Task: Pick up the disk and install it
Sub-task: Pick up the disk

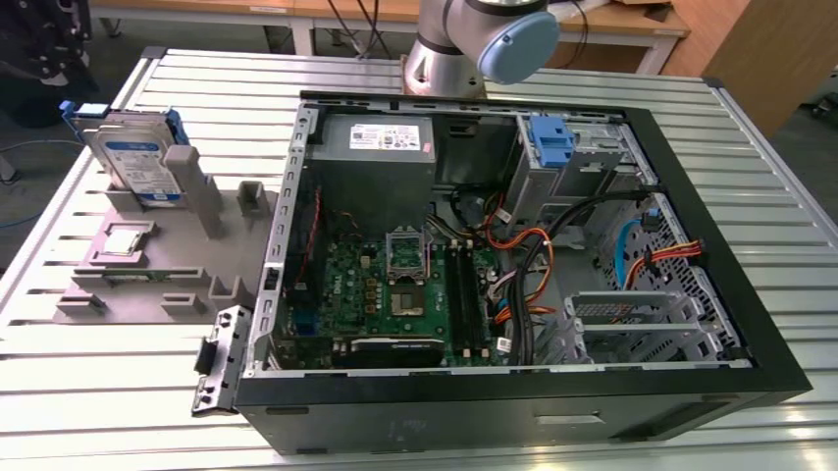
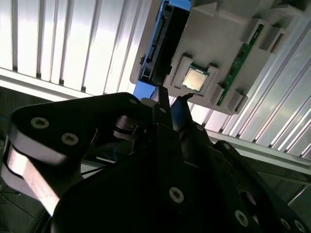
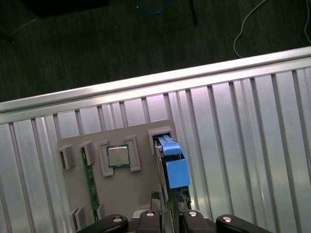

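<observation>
Tool (image 3: 170, 196) fingers nearly closed above disk (image 1: 137, 162), disk upright on edge in grey holder (image 1: 144, 270), ungripped.

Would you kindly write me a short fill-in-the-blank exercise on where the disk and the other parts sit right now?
1. The disk stands on edge in the grey ____ beside the computer case.
2. The disk's side rails are ____ in colour.
3. The square CPU chip lies ____ in its pocket.
4. The gripper is nearest the ____.

Missing words: holder; blue; flat; disk

Dark carpet floor (image 3: 97, 43) beneath slatted metal table (image 1: 105, 392).
</observation>
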`<state>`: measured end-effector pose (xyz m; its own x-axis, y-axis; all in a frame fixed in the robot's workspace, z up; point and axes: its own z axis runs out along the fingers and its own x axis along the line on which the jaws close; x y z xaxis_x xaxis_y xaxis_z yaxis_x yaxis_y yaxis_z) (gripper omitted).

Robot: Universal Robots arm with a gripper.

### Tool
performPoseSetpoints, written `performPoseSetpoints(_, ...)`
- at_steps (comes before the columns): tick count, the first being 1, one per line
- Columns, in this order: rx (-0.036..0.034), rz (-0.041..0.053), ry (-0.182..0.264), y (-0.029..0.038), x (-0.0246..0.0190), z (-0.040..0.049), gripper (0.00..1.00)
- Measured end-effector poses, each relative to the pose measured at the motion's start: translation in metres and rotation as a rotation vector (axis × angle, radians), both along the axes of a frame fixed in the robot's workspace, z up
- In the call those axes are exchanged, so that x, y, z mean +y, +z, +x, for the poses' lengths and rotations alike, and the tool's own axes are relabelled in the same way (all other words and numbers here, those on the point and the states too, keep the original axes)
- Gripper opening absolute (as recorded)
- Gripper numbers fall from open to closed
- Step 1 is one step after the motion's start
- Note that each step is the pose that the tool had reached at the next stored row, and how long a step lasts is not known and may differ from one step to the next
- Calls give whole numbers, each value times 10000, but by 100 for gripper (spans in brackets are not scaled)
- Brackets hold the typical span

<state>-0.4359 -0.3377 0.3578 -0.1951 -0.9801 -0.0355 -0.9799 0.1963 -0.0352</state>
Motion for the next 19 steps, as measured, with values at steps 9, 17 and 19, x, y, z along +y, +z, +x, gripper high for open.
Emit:
performPoseSetpoints(9, 0, 167, 137, -94, 0, -70, 38)
performPoseSetpoints(17, 92, 497, 138, -108, 0, -74, 38)
performPoseSetpoints(19, 226, 556, 141, -109, 0, -73, 38)
